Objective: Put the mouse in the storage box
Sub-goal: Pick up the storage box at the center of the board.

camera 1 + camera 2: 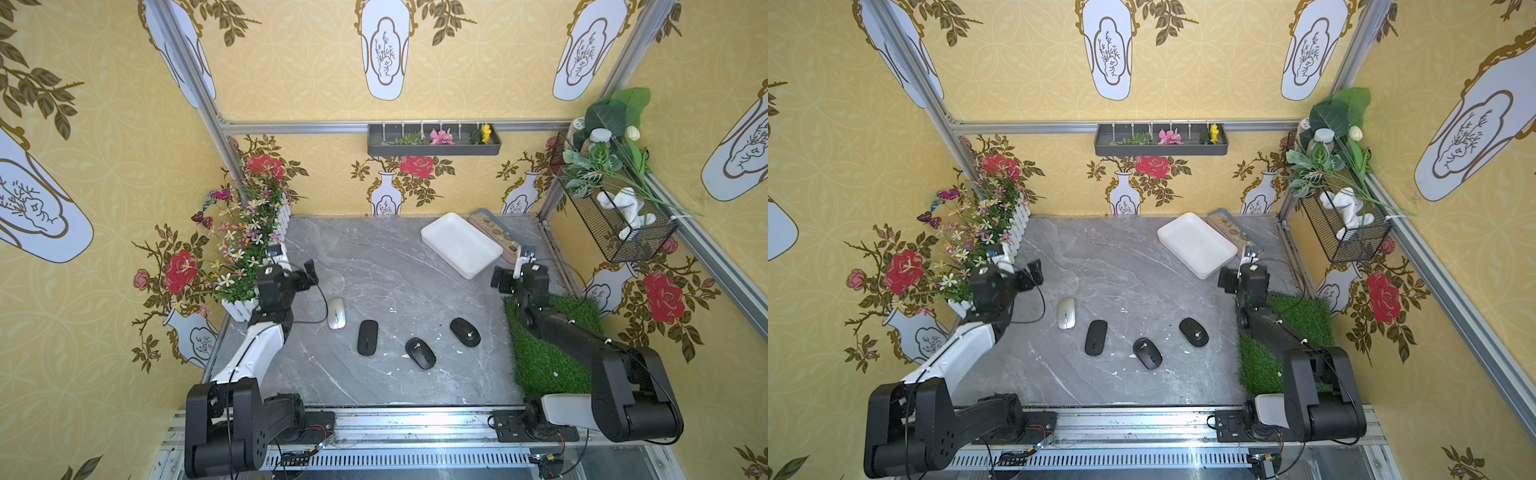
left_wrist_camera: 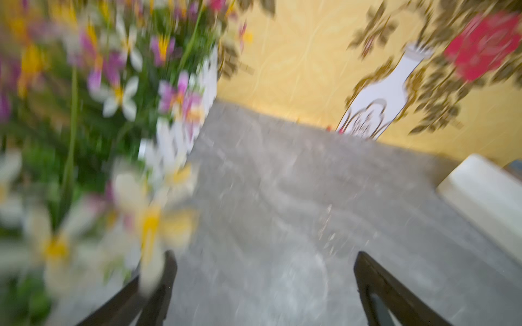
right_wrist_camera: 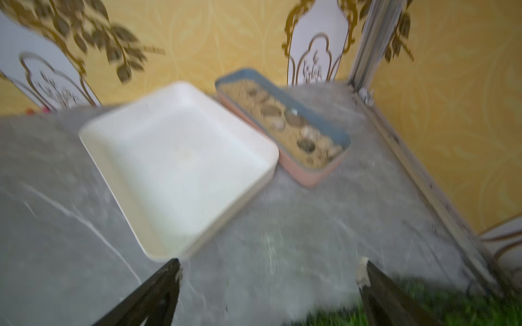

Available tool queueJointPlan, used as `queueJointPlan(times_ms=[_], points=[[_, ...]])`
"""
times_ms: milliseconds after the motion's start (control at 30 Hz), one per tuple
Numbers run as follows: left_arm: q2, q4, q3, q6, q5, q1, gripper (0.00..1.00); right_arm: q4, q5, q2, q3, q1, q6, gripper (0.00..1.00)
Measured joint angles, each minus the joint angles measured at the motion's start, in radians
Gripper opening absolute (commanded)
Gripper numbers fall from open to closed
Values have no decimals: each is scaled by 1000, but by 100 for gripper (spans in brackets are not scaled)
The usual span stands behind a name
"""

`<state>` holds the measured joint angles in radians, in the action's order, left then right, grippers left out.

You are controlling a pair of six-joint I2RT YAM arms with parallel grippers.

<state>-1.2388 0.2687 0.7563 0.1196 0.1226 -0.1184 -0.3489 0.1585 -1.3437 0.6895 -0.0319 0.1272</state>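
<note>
**Mice.** Four mice lie in a loose row toward the front of the grey marbled surface (image 1: 374, 257), well apart from the box. From the left:
- a slim silver mouse (image 1: 336, 313)
- a flat black mouse (image 1: 368, 337) just beside it
- an oval black mouse (image 1: 420, 353) with a pale scroll wheel, lying tilted
- a second oval black mouse (image 1: 465, 331), farthest right and also tilted

Small white flecks lie scattered among them.

**Surroundings.** The left claw (image 2: 265, 256) hangs beside a white-fenced flower planter (image 1: 249, 237), behind the silver mouse. Its fingers are spread wide with only bare surface between them. Blossoms overlap one finger in the blurred left wrist view. Open surface separates the mice from the box. The right claw (image 3: 270, 262) is likewise spread and pinches nothing. It hangs at the back edge of a green grass mat (image 1: 548, 361), near the box's front corner.

**Containers.** The storage box (image 1: 461, 245) is white and shallow with rounded corners. It sits diagonally at the back right, and its floor is bare. Just beside its far long wall lies a narrow pink-and-blue tray (image 1: 496, 232) holding sand and pebbles.
</note>
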Motion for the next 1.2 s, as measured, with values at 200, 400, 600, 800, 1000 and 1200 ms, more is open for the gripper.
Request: queueJointPlan(times_ms=[200,400,600,800,1000,1200], points=[[-328,-257,605,-11,102,179,93,309,-80,-167,343,-20,190,97],[-731,-604,1207,-11,180,338,93,552,-115,-306,551,-33,425,97],[-974,-739,1445,62,299,421,93,743,-107,-401,650,-2,603,97],[-1087,-732,1450,167,372,435,93,862,-153,-513,691,23,685,99],[-1165,-713,1474,248,392,444,93,911,-217,-619,763,34,706,91],[-1267,-729,1557,296,352,474,93,957,-261,-747,854,33,704,77]])
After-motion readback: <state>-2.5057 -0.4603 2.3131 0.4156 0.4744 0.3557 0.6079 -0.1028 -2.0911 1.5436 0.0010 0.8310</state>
